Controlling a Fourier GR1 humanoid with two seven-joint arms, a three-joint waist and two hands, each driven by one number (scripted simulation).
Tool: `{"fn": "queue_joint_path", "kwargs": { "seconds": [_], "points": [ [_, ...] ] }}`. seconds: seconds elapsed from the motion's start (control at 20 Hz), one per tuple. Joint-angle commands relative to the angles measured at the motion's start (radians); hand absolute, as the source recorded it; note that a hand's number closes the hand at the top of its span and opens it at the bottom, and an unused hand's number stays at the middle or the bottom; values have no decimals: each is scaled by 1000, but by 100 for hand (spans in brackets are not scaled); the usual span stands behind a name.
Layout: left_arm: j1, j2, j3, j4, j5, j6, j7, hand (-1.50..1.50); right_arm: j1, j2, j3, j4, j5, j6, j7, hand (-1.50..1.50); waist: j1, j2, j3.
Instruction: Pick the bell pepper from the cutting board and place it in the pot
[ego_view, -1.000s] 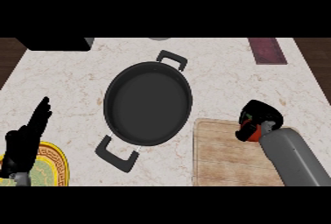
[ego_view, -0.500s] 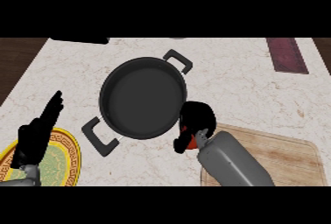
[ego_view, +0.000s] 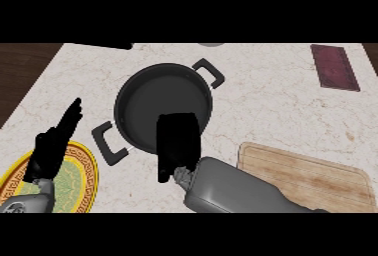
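The black two-handled pot stands at the middle of the counter. My right hand hovers over the pot's near rim, back of the hand up, fingers curled down. The bell pepper is hidden under that hand and shows nowhere in this view. The wooden cutting board lies at the lower right with nothing on it. My left hand rests open at the lower left, fingers pointing up, over the edge of a plate.
A yellow patterned plate lies at the lower left under my left hand. A dark red rectangular object lies at the far right. The counter's left edge runs down the far left, with dark floor beyond it.
My right hand has moved left from the cutting board to over the pot's near rim. The red of the pepper seen by the hand before is now hidden. The left hand stays put.
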Motion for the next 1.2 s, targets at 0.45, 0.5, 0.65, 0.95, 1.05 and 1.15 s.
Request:
{"fn": "queue_joint_path", "kwargs": {
  "seconds": [0.45, 0.5, 0.65, 0.95, 1.05, 1.15],
  "points": [
    [-27, 2, 24, 55, 4, 6, -4, 0, -323, 12, 14, -53, 169, -214, 357, 150, -42, -1, 0],
    [-27, 14, 31, 44, 6, 2, -4, 0, -339, 12, 15, -59, 169, -218, 371, 150, -40, -4, 0],
    [-13, 20, 39, 64, 4, 0, -16, 0, -361, 12, -25, -41, 175, -270, 378, 150, -48, 2, 0],
    [-9, 4, 32, 31, -6, 21, -10, 0, -389, 12, -24, 32, 198, -355, 373, 150, -56, 4, 1],
    [-16, 14, 51, 46, 10, 11, -9, 0, -406, 12, -59, 87, 191, -381, 327, 150, -67, 10, 1],
    [-22, 19, 53, 29, 19, 2, 5, 0, -429, 12, -73, 136, 178, -389, 307, 150, -67, 10, 2]
  ]
}}
